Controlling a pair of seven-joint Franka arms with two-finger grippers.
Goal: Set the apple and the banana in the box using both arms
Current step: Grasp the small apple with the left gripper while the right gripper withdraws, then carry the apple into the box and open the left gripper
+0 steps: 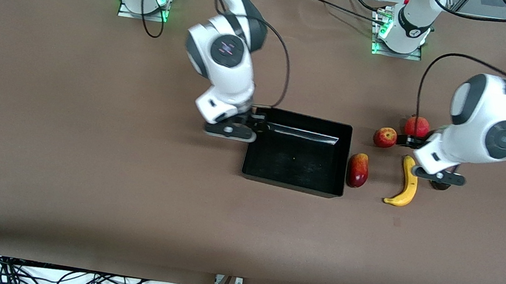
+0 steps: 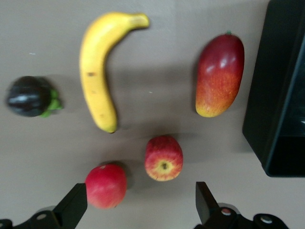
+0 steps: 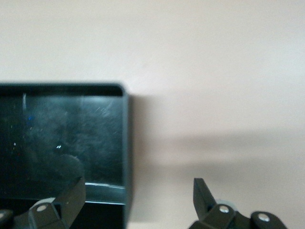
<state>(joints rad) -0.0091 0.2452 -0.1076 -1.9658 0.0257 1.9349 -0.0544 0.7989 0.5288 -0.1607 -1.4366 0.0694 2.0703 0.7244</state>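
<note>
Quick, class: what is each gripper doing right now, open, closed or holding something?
Left gripper: open, empty, above the apple.
Right gripper: open, empty, over the box wall.

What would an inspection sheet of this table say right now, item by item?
Surface: brown table, flat.
Job's things: apple and banana lie on the table, outside the black box, toward the left arm's end; box holds nothing.
Clutter: mango-like fruit beside the box, plain red fruit, dark fruit.
Grippers: left tool open over the apple and red fruit; right tool open over the box's wall.
Cables: black cables along the edge nearest the front camera.
Surroundings: metal frame parts past the far edge, a metal post and white surface past the near edge.
</note>
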